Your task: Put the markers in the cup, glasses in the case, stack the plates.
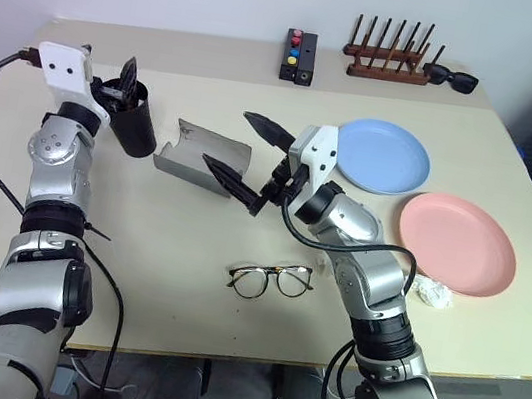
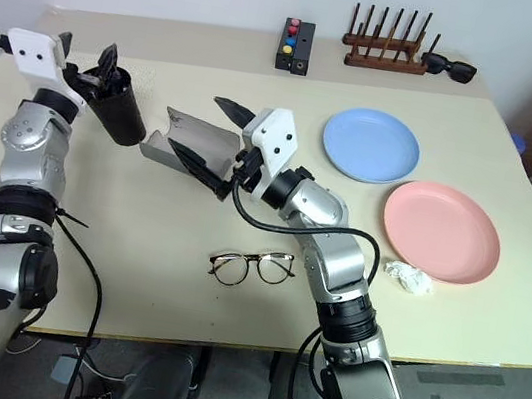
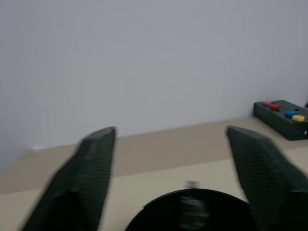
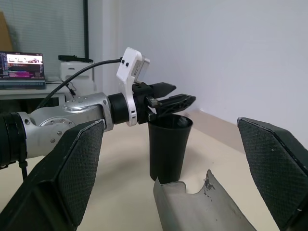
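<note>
Markers are not separately visible on the table (image 1: 173,276); a pale shape is showing inside the cup (image 1: 136,123) in the left wrist view, and I am judging it, without certainty, to be a marker lying in there. The cup is standing upright at the far left of the table, just left of the open grey case (image 1: 201,159).

Step in hand, as judged: the marker drop into the cup. To do it well, the left gripper (image 1: 122,84) should be lifting straight up off the rim with its fingers kept spread, so that neither finger is catching the rim and tipping the tall tumbler.

Left claw: it is hovering directly over the cup mouth, fingers standing wide apart to either side of the rim and gripping nothing; whether a finger is touching the rim I cannot tell.

Right gripper (image 1: 243,155): it is hanging above the near right end of the case, fingers spread fully and holding nothing.

Glasses (image 1: 271,280) are lying lenses-up near the front edge, well apart from the case. The blue plate (image 1: 384,158) and pink plate (image 1: 457,242) are sitting side by side on the right, not yet stacked.
</note>
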